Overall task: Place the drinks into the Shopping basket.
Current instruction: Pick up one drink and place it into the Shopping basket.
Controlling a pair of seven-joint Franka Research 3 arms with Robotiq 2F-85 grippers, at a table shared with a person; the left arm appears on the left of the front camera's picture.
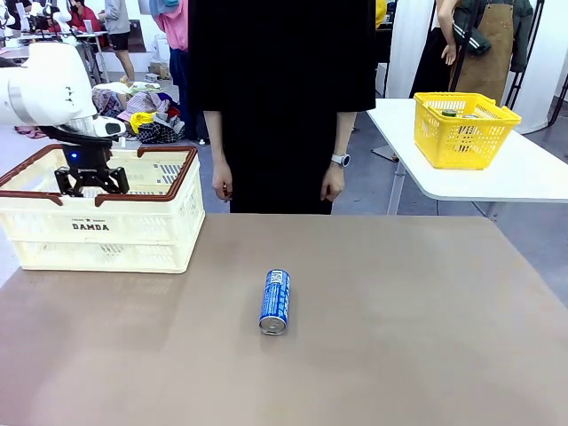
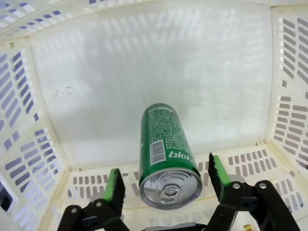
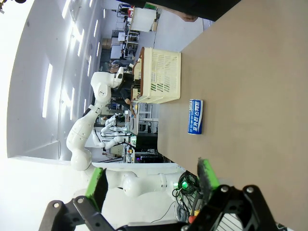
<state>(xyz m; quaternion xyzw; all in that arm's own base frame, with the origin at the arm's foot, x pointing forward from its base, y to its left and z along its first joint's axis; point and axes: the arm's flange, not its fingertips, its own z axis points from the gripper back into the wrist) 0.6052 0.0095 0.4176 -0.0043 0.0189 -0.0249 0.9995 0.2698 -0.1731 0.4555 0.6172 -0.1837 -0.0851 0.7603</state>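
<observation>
Left arm (image 1: pixel 44 93) reaches in from the left, over the Shopping basket (image 1: pixel 133 226) at the far left of the bench (image 1: pixel 408 311). The left fingers (image 1: pixel 114 183) hang just inside the brown rim.

Left wrist view: left fingers stand apart. The green can (image 2: pixel 163 139) lies lengthwise between the green pads, silver top toward the camera, with a visible gap on each side, so neither pad touches it. Around the can are the basket's white floor and slotted walls (image 2: pixel 29 120). I cannot tell whether the can rests on the floor.

Blue can (image 1: pixel 275 302) lies on its side near the middle of the bench, silver top toward the near edge, well apart from the basket. The bench surface between can and basket is open.

Right wrist view: right fingers (image 3: pixel 207 174) are apart, clamped on nothing, and held above the bench well apart from the blue can (image 3: pixel 195 116). The basket (image 3: pixel 161 77) and the left arm (image 3: pixel 103 91) lie beyond the can.

A person in black (image 1: pixel 280 98) stands at the far edge, both hands (image 1: pixel 334 185) down at the sides, not touching the bench. To the far right, a white table (image 1: pixel 506 177) carries a yellow mesh basket (image 1: pixel 463 133).
</observation>
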